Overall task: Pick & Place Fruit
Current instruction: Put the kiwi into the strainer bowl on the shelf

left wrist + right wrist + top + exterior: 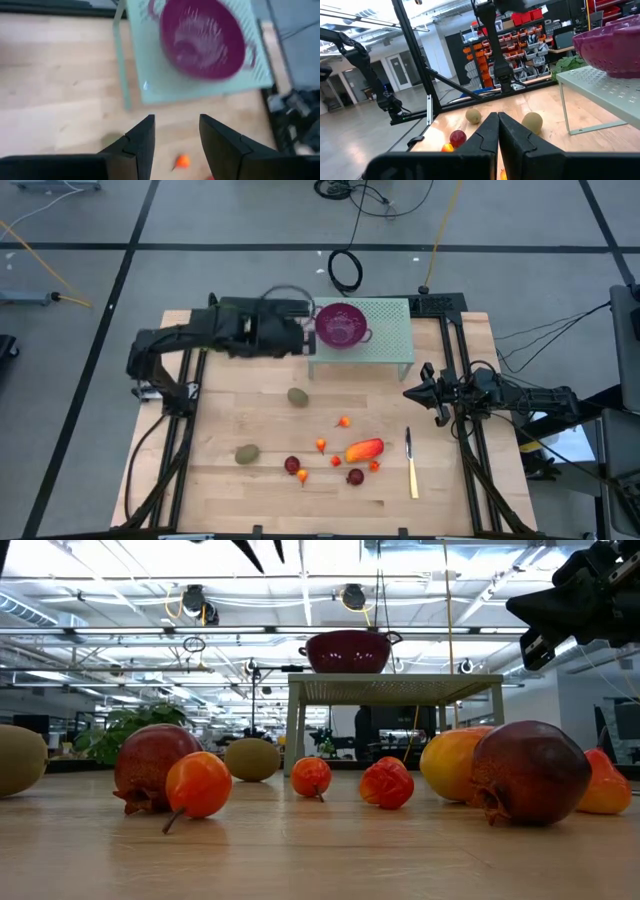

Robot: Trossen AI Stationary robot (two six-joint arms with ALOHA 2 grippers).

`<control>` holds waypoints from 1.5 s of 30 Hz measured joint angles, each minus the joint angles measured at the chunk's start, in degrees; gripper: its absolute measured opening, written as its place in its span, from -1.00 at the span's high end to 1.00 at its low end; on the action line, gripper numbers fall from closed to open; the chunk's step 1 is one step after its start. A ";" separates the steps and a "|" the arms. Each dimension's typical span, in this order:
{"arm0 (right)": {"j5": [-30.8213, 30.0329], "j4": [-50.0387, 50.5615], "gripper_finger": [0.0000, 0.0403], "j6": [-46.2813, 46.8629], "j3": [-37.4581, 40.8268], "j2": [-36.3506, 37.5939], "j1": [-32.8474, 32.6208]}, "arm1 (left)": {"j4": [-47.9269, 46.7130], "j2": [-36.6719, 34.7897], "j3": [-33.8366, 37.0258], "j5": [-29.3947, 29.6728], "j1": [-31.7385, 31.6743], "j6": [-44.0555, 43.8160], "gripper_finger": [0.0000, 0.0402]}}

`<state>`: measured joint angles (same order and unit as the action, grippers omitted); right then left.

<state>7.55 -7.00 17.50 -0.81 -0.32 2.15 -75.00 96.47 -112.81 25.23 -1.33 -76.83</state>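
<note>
The fruit lies on the wooden table's near half: two olive-brown ovals (297,396) (247,453), a long orange-red piece (365,450), two dark red balls (292,465) (355,476) and several tiny orange-red ones (344,421). My left gripper (308,338) (177,140) hangs open and empty, high over the table. It is beside the left end of the pale green rack (385,345), which carries a purple colander (340,325) (202,40). My right gripper (410,392) (497,130) waits shut at the table's right side, holding nothing.
A slim yellow-handled knife (411,465) lies to the right of the fruit. The rack stands on thin legs (122,75) at the table's far middle. Green leaves (567,64) show to the left of the rack. Bare wood lies between the fruit and the rack.
</note>
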 joint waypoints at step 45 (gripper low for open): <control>0.00 -0.05 0.98 0.00 -0.01 0.00 0.00 | -0.52 1.04 21.88 -3.11 38.16 -6.94 0.24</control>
<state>7.55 -7.05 17.50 -0.82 -0.32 2.15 -75.52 97.51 -90.94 22.12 36.83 -83.76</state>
